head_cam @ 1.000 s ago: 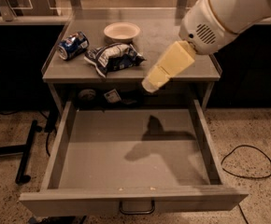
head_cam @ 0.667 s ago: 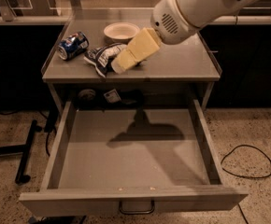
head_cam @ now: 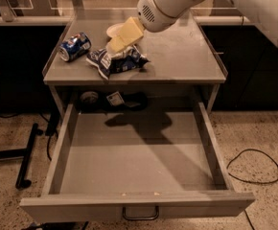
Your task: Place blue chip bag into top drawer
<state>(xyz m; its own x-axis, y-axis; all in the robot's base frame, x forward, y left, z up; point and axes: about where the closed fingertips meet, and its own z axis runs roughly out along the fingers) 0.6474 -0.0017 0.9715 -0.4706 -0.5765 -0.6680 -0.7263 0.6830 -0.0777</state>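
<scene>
The blue chip bag [head_cam: 116, 61] lies crumpled on the grey cabinet top [head_cam: 177, 56], left of middle, near the front edge. My gripper [head_cam: 116, 43] hangs just above the bag's upper part, its cream fingers pointing down and left from the white arm [head_cam: 167, 4]. The top drawer [head_cam: 136, 157] is pulled fully out below, its flat grey bottom bare, with the loop handle [head_cam: 140, 213] on its front. The arm's shadow falls on the drawer's back part.
A blue soda can [head_cam: 75, 46] lies on its side at the top's left edge. A white bowl [head_cam: 114, 30] sits behind the gripper, partly hidden. A black cable [head_cam: 254, 166] loops on the floor to the right. A black stand base [head_cam: 24, 157] is at left.
The arm has swung from the right side of the cabinet top leftward and toward the back, bringing the gripper over the chip bag. The bag, can and drawer have not moved.
</scene>
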